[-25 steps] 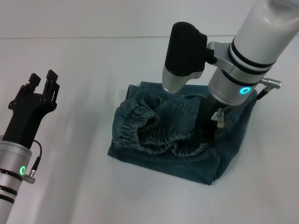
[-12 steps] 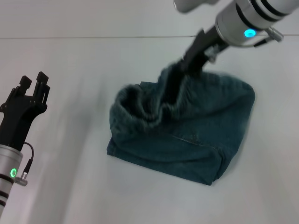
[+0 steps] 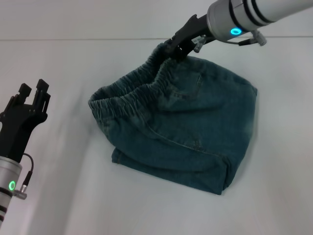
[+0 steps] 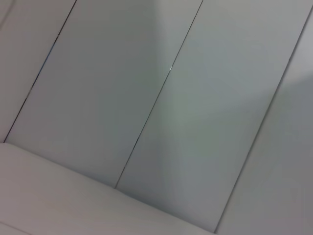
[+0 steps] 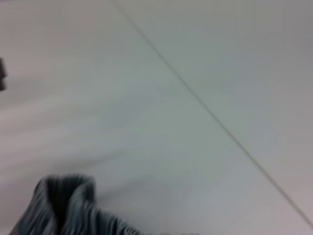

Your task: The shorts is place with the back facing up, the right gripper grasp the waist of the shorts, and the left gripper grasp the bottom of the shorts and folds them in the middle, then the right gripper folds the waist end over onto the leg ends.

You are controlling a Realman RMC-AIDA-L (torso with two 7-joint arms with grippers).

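The blue denim shorts [image 3: 195, 122] lie doubled over on the white table, and the upper layer is pulled up toward the back. My right gripper [image 3: 177, 48] is at the far side, shut on the elastic waist [image 3: 132, 90], which it holds raised; the band sags down to the left. In the right wrist view a bunched piece of the waist [image 5: 63, 205] shows. My left gripper [image 3: 33, 90] stands open with nothing in it, well to the left of the shorts. The leg ends are hidden under the cloth.
The folded lower edge of the shorts [image 3: 168, 169] rests on the table [image 3: 73, 196] toward me. A seam line [image 3: 73, 40] crosses the far part of the surface. The left wrist view shows only pale panels [image 4: 146, 98].
My right gripper has risen and moved back from the middle of the shorts, lifting the waist and spreading the cloth to the left. The left gripper has drifted slightly lower.
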